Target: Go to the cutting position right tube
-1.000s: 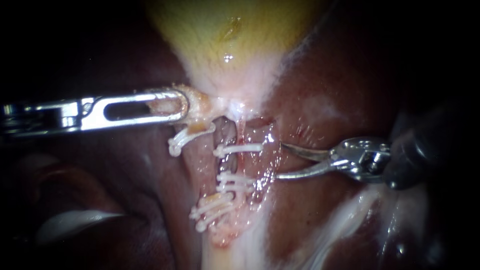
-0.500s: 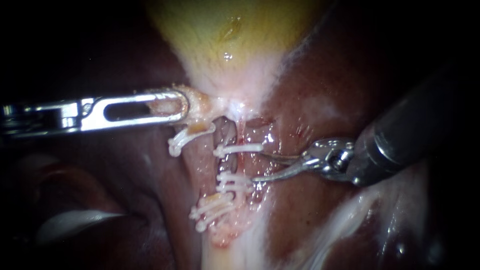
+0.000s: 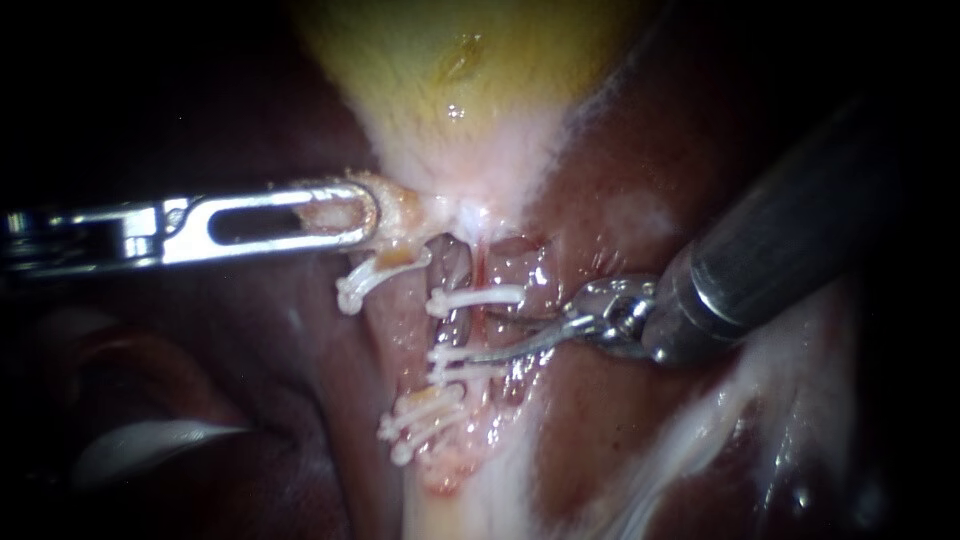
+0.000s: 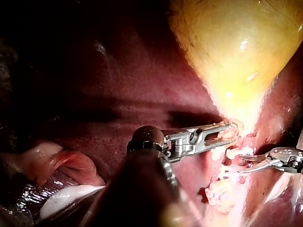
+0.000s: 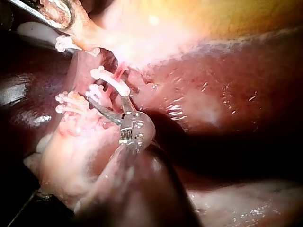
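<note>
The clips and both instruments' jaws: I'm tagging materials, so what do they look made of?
Clips: white, matte, probably plastic; no metallic glint. Left instrument, jaws shut on the gallbladder: bright polished metal, with mirror-like highlights. Right instrument, jaws open: thin curved blades, also shiny metal, likely steel.

taking the way its blades point as twelve o'clock, the right instrument (image 5: 108,100) has two thin curved jaws parted, reaching in among the white clips (image 5: 111,81) on a reddish tube (image 5: 119,71). a clip cluster (image 5: 68,101) sits at ten o'clock. the left instrument (image 5: 57,13) is farther off at twelve, the yellow gallbladder (image 5: 213,19) at two and the dark liver (image 5: 227,94) at four.
</note>
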`<state>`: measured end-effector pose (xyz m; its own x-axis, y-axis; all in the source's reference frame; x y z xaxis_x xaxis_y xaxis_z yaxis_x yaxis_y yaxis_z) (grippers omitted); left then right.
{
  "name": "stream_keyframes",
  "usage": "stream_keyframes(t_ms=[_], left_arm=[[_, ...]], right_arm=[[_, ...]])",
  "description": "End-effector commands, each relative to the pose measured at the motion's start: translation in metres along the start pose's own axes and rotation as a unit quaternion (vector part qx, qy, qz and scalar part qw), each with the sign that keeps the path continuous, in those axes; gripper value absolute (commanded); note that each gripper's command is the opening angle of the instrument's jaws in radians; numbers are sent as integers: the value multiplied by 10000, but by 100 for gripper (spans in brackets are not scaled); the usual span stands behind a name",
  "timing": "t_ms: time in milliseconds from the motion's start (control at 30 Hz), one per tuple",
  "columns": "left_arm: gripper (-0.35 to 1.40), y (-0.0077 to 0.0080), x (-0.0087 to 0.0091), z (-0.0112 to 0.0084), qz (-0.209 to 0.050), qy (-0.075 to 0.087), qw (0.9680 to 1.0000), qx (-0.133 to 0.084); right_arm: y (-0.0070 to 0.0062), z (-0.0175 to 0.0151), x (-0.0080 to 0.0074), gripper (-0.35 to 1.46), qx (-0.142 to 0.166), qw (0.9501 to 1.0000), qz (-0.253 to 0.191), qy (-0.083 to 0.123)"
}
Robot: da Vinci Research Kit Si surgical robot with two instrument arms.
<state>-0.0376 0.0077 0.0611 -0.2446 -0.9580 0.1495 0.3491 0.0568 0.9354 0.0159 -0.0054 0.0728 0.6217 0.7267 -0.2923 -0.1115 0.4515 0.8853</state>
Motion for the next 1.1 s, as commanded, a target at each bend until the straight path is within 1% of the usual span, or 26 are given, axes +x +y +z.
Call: stream_keyframes(t_ms=[33,200,267,333,467,533,600,633,733,833,900,967,1033,1100], left_arm=[[-35,0,0,0,1,1,10000,-1],[-35,0,0,1,2,10,10000,10],[-35,0,1,1,2,10,10000,10],[-35,0,1,0,2,10,10000,10],[-35,0,1,1,2,10,10000,10],[-35,0,1,1,3,10,10000,9],[-35,0,1,1,3,10,10000,9],[-35,1,1,1,3,10,10000,10],[-35,1,1,0,3,12,10000,12],[-35,2,0,0,5,13,10000,14],[-35,4,0,0,7,15,10000,16],[-35,5,1,0,9,15,10000,17],[-35,6,1,1,10,16,10000,18],[-35,6,1,1,11,15,10000,19]], right_arm=[[2,4,1,141,-2,10000,18,2],[9,15,-1,141,56,10000,-40,7],[12,18,-1,141,136,9999,-29,76],[13,19,-1,141,188,9998,-60,96],[13,19,1,141,292,9992,-78,259],[14,20,2,141,390,9986,-96,339],[14,20,3,141,558,9974,-148,428],[13,20,2,141,675,9963,-192,494],[9,19,1,141,970,9929,-313,605],[3,19,3,141,1275,9882,-434,729],[-3,17,5,141,1491,9841,-502,826],[-9,14,8,138,1637,9813,-548,846],[-14,12,10,138,1707,9800,-573,844],[-18,10,14,138,1768,9784,-555,916]])
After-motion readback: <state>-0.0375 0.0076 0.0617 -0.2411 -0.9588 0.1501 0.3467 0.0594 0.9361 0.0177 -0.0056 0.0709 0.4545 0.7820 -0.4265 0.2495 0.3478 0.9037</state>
